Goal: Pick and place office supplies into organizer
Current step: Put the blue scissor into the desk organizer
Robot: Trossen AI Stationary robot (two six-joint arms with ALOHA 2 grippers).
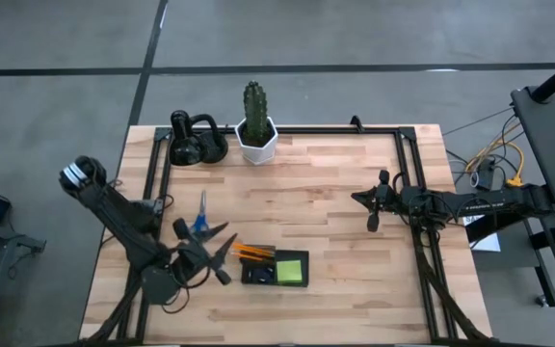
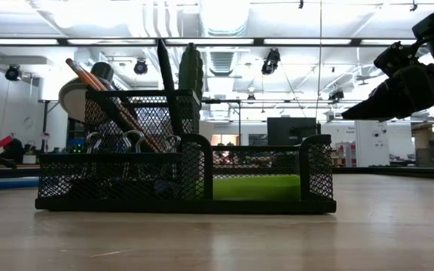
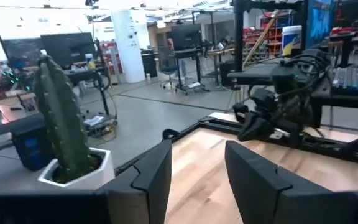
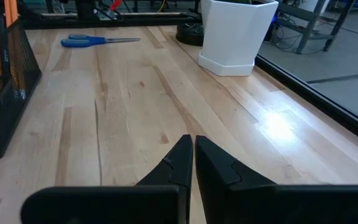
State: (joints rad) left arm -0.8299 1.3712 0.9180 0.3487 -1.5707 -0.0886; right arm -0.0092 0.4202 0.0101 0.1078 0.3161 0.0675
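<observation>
The black mesh organizer (image 1: 276,268) stands near the table's front, left of centre. It holds orange pencils (image 2: 111,105), a dark pen (image 2: 164,68), clips (image 2: 126,143) and a lime-green sticky pad (image 1: 292,270). The blue-handled scissors (image 1: 200,217) lie flat on the wood, to the organizer's far left. My left gripper (image 1: 225,258) hangs raised just left of the organizer, open, with nothing between its fingers (image 3: 154,180). My right gripper (image 1: 373,214) waits at the right side of the table, shut and empty (image 4: 193,162).
A cactus in a white hexagonal pot (image 1: 256,135) and a black rounded gadget (image 1: 193,140) stand at the far edge. A black frame rail (image 1: 408,164) runs round the tabletop. Bare wood lies between the organizer and my right gripper.
</observation>
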